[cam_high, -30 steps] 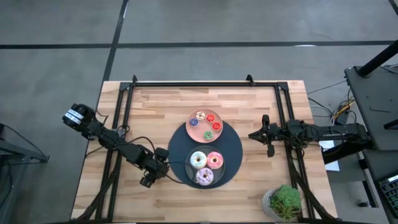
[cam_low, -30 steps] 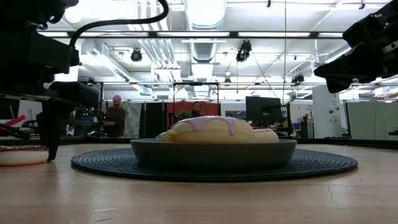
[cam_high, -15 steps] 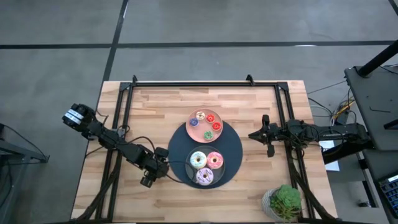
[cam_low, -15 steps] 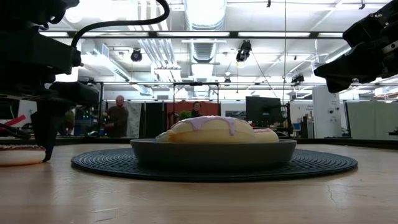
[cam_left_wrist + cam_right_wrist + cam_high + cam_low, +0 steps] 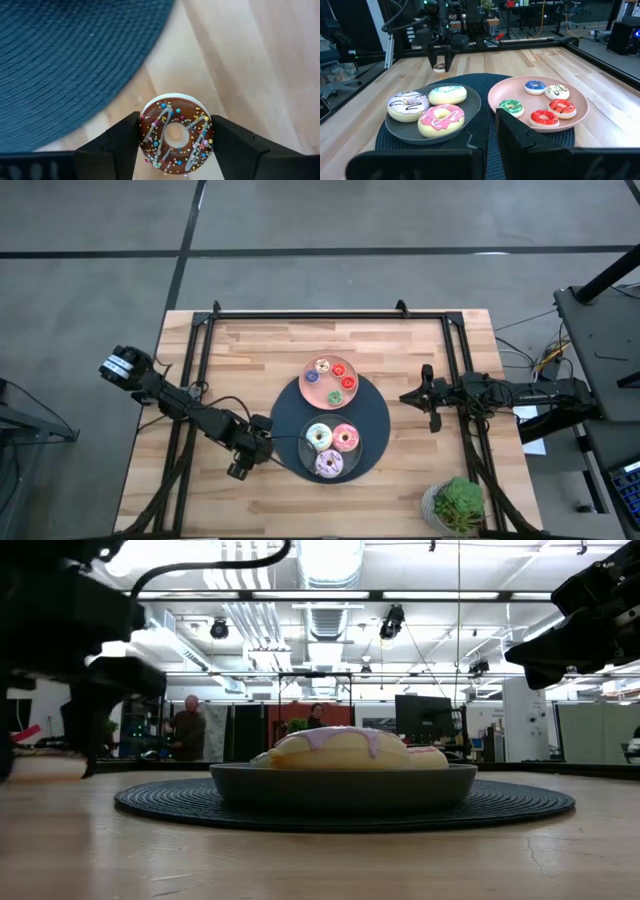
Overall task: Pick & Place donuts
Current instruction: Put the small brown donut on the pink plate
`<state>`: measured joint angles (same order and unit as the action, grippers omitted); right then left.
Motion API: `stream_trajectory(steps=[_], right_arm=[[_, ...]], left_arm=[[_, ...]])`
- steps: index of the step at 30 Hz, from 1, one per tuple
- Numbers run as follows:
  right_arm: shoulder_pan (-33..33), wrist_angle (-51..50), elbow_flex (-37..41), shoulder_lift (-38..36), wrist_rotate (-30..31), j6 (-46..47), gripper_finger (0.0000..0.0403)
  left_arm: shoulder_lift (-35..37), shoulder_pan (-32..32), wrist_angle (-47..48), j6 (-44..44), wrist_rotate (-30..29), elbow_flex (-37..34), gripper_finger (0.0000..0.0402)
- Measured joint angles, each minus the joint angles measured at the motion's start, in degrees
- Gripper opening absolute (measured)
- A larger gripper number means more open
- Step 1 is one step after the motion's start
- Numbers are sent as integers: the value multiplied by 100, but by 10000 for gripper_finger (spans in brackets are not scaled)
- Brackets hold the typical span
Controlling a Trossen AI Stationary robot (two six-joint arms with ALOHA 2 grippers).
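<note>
Left end effector (image 5: 175, 142): clenched on a chocolate donut (image 5: 175, 137) with coloured sprinkles and pale drizzle, one finger on each side; off the left edge of the round dark mat (image 5: 372, 405), toward the desk's front-left area.
Chocolate donut: flat between the fingers, over bare wood just beside the mat's edge; lifted or resting, cannot tell.
Right end effector (image 5: 428, 397): fingers nearly together, nothing between them; near the right edge of the desk (image 5: 250, 350), just off the mat.
Grey plate (image 5: 470, 107): on the front part of the mat; carries the white sprinkled donut (image 5: 448, 94), pink donut (image 5: 441, 119) and lilac donut (image 5: 407, 105).
Pink plate (image 5: 580, 117): on the back part of the mat, close beside the grey plate; carries tiny donuts, blue (image 5: 535, 86), green (image 5: 511, 106), two red (image 5: 544, 118), one pale with dark drizzle (image 5: 557, 91).
Potted plant (image 5: 457, 505): front-right corner of the desk.
Room behind: a person (image 5: 185, 730) standing far off.
</note>
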<state>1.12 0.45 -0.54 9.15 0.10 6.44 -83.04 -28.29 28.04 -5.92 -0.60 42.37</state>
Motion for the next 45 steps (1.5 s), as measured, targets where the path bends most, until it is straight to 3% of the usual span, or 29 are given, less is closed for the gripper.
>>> stream_trajectory(steps=[13, 22, 30, 45], right_arm=[[1, 0, -2, 0, -2, -2, 29], [0, 0, 1, 0, 0, 0, 29], [1, -2, 1, 1, -1, -2, 29], [1, 0, 1, -2, -4, -2, 29]], left_arm=[[78, 704, 581, 971, -39, 975, 202], [78, 1765, 581, 1461, -107, 1587, 202], [-74, 2616, 143, 1761, -254, 1715, 202], [-1055, 3056, 139, 1716, -234, 2651, 202]])
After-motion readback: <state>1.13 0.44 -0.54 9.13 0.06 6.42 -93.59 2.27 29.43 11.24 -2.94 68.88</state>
